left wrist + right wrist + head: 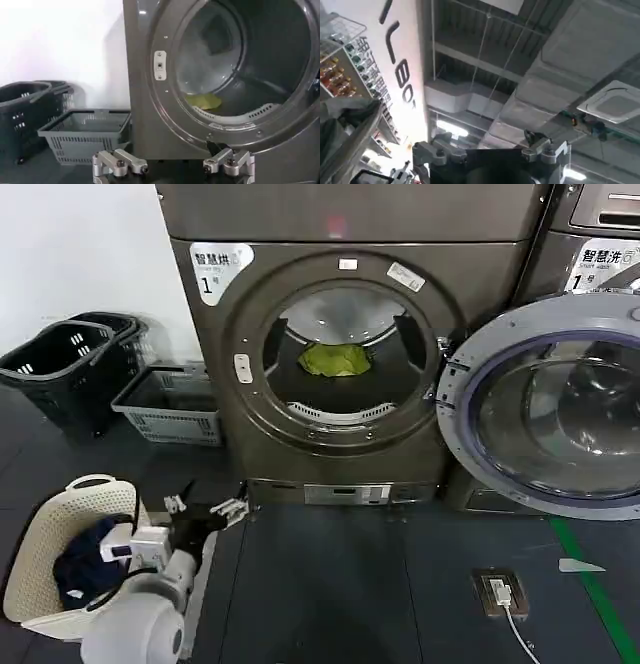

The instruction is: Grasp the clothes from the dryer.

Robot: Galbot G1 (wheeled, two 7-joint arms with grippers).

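Left gripper (205, 512) hovers low, fingers wide, before crumpled yellow-green clothes (336, 360) inside the dryer (345, 344).

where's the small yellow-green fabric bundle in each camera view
Head view: the small bright yellow-green fabric bundle lies at the back of the drum, centred in the round opening.
Left wrist view: it lies low in the drum, just behind the opening's lower rim.
Right wrist view: not in it.
Shared landmark: the grey slatted plastic basket left of the bronze-grey dryer.
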